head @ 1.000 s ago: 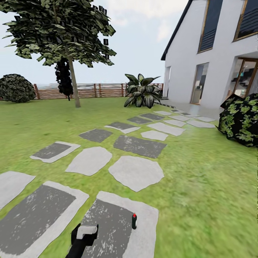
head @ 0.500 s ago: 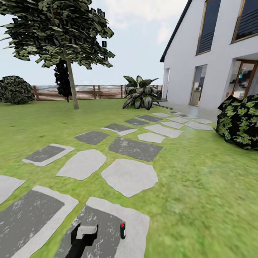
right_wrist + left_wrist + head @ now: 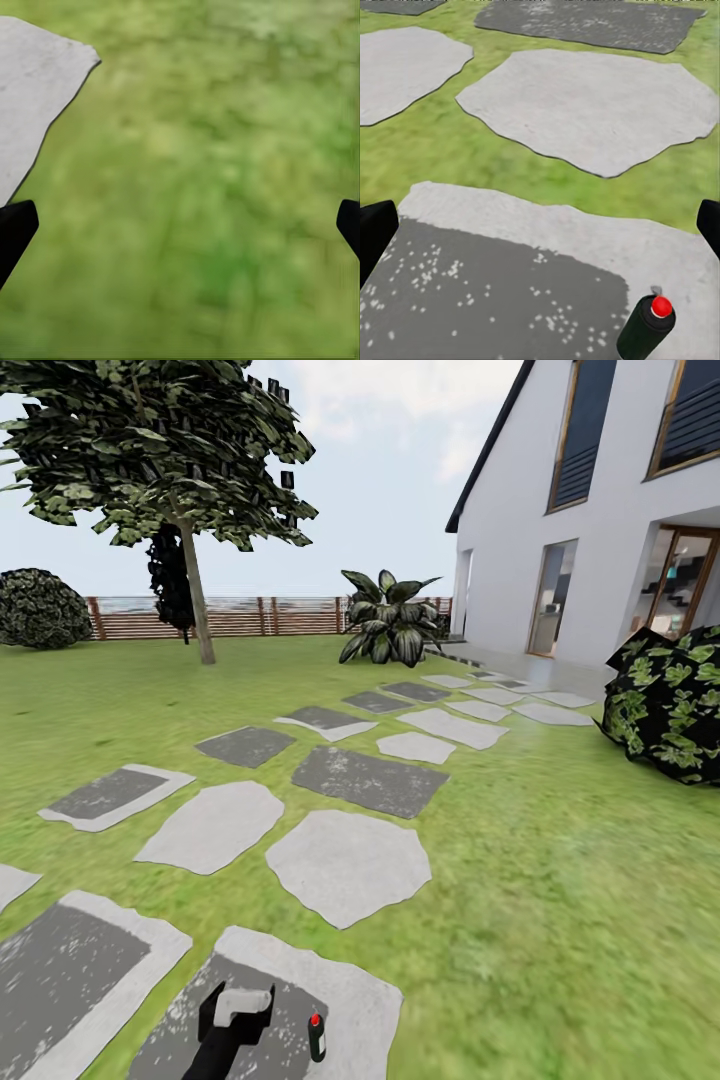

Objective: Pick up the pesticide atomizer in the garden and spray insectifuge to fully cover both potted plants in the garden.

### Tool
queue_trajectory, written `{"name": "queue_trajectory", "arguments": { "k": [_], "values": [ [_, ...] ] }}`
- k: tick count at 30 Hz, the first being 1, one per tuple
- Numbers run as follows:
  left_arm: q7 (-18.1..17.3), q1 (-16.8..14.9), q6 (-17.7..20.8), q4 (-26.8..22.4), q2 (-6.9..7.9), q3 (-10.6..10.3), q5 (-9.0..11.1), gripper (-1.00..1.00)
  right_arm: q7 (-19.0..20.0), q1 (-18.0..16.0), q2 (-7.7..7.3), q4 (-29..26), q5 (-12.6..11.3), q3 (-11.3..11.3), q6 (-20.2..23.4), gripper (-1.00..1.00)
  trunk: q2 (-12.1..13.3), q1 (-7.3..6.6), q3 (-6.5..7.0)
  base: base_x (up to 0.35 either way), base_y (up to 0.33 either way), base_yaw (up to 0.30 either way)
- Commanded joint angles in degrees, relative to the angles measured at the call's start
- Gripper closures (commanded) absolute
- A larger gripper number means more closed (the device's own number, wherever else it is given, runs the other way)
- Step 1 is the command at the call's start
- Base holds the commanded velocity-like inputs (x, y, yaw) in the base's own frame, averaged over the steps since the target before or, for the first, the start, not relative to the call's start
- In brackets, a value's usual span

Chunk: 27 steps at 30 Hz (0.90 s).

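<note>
Atomizer [image 3: 317, 1038] upright on the near dark stepping stone [image 3: 190, 1028], just beside my left hand [image 3: 236, 1012], both hands spread wide and empty; I reckon a sideways approach clips the narrow bottle and topples it onto grass [image 3: 560, 920].

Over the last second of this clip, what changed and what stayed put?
The whole head view slid left and down, so the camera moved, not the garden. The pesticide atomizer now shows nearer the left claw, upright on its stepping stone. Nothing was grasped; both claws stayed open.
</note>
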Motion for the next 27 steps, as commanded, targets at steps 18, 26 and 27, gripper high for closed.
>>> {"name": "queue_trajectory", "arguments": {
  "k": [18, 26, 27],
  "values": [
    [-0.3, -25.0, 28.6, -8.8, -0.26, 0.0, 0.0, -1.0, 0.1, -13.6, -2.25, -13.9, -0.3, -0.2, 35.0, -1.0, 0.0, -0.01, -0.05, 0.001, -0.001, 0.0],
    [-0.5, -26.1, 22.7, -2.2, -0.42, 0.0, 0.2, -1.0, 0.1, -14.0, -3.71, -15.6, -0.4, -0.2, 35.7, -1.0, 0.0, -0.01, 0.0, 0.0, 0.0, -0.016],
    [-0.5, -26.0, 22.4, -2.0, -0.41, 0.0, 0.2, -1.0, 0.1, -14.0, -3.72, -15.6, -0.4, -0.2, 35.7, -1.0, 0.0, -0.01, 0.04, 0.0, 0.0, -0.113]
  ]
}}
